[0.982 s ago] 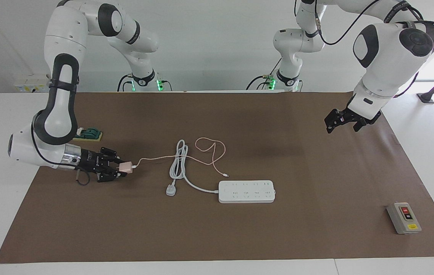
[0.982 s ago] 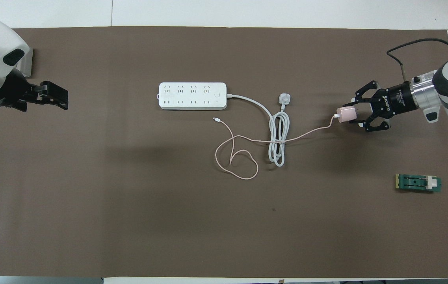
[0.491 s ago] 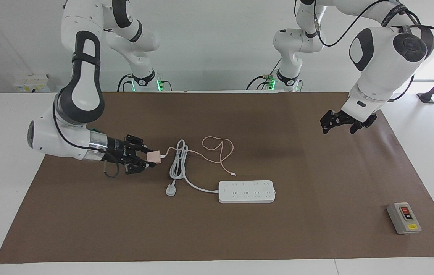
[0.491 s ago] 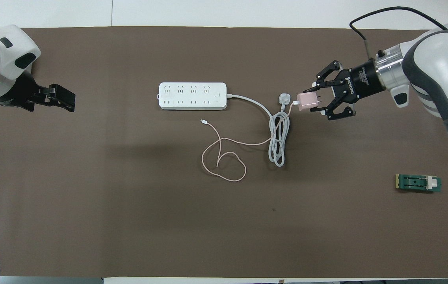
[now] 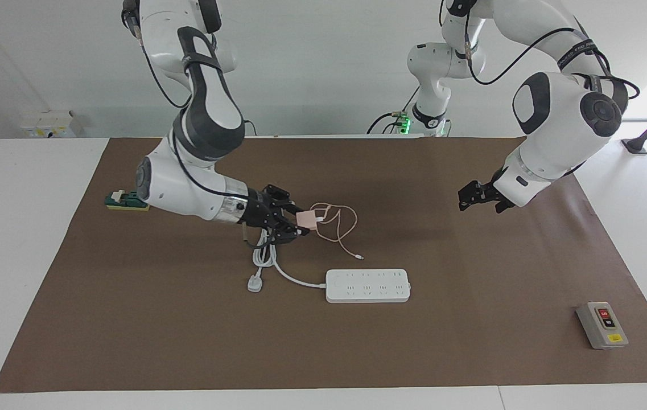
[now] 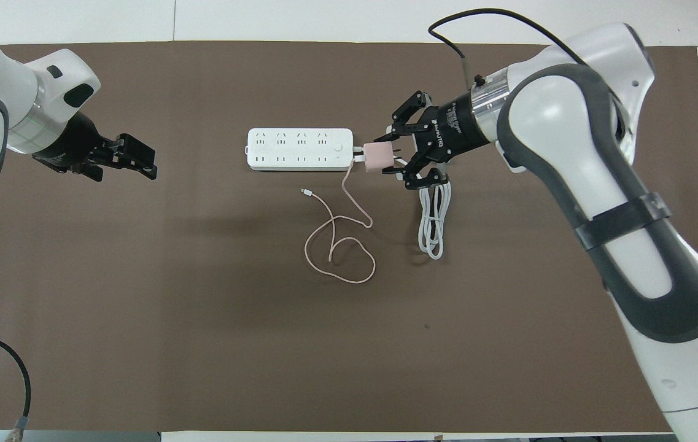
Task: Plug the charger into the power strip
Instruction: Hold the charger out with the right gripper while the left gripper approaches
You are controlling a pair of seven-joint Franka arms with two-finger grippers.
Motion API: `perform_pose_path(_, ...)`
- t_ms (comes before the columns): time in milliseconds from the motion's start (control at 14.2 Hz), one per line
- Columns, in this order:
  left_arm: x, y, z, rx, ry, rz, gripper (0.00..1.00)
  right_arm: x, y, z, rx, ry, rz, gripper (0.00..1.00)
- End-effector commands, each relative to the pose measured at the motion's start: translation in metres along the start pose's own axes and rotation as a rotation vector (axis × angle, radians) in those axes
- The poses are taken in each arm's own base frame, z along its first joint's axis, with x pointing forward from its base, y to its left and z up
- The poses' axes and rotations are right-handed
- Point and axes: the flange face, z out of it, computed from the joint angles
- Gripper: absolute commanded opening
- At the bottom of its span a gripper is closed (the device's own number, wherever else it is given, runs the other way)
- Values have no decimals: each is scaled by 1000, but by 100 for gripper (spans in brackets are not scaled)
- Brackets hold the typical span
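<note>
My right gripper is shut on the charger, a small pale-pink cube. It hangs above the mat, over the white cord where it leaves the power strip. The charger's thin pink cable trails in loops on the mat, nearer to the robots than the strip. The strip lies flat with its sockets up. My left gripper hovers open and holds nothing, over the mat toward the left arm's end of the table.
The strip's thick white cord lies coiled under my right gripper, ending in a white three-pin plug. A grey switch box sits at the left arm's end. A green block lies at the right arm's end.
My right gripper has carried the charger from the right arm's end of the table to the strip's cord end, dragging the pink cable along. My left gripper has drifted toward the middle.
</note>
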Motion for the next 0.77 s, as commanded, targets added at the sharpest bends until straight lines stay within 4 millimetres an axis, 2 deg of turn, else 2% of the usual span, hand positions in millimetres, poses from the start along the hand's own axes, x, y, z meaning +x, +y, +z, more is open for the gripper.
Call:
perform_pose_path(0,3,13,1,-141,-15,17,100,-28,4,23,27,-4,22,0)
perform_pose_path(140,12,22,10,-276,-18,57,100,-48,9,47,44,6,18,0)
perform_pose_path(351,29,24,31,-534,-32,67,100,-70,14,70,69,12,34,0)
perform_pose_path(421,33,20,38,-668,-48,45,100,-77,16,76,68,11,46,0)
perform_pose_path(561,46,-5,67,-865,-102,63,100,-90,20,90,87,13,47,0)
perform_pose_path(702,50,-21,89,-1024,-101,54,100,-91,19,90,105,13,59,0)
